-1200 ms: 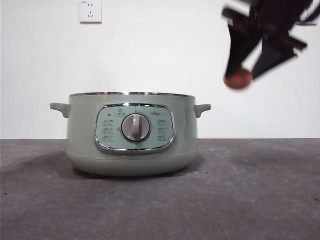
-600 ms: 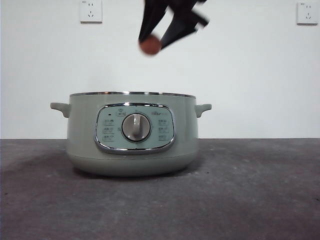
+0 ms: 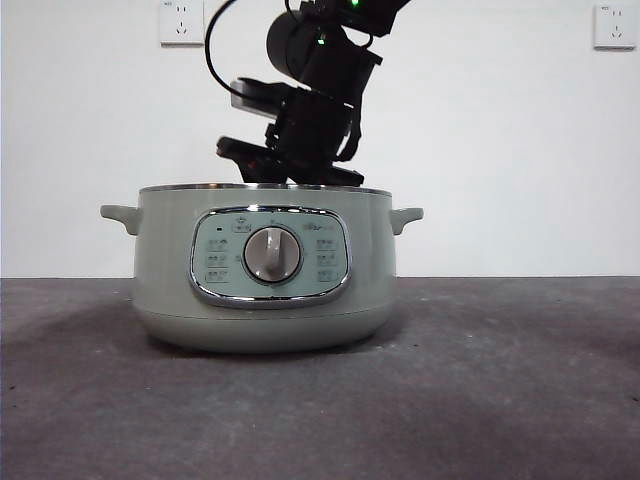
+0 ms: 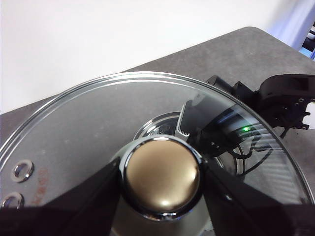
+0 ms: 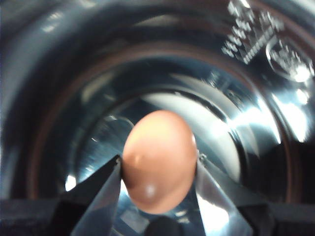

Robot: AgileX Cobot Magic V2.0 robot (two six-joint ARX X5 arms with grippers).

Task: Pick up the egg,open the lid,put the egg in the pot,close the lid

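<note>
The pale green pot stands lidless in the middle of the table. My right arm comes down from above into its mouth, and the rim hides the jaws in the front view. In the right wrist view my right gripper is shut on the reddish-brown egg, held inside the pot's shiny steel bowl above its bottom. My left gripper is shut on the knob of the glass lid, held up and out of the front view. The right arm shows through and past the glass.
The grey table stretches in front of and beside the pot. Two wall sockets sit on the white wall behind. The pot's side handles stick out left and right.
My right gripper has carried the egg from the upper right leftward over the pot, then down into its mouth. The pot has not moved.
</note>
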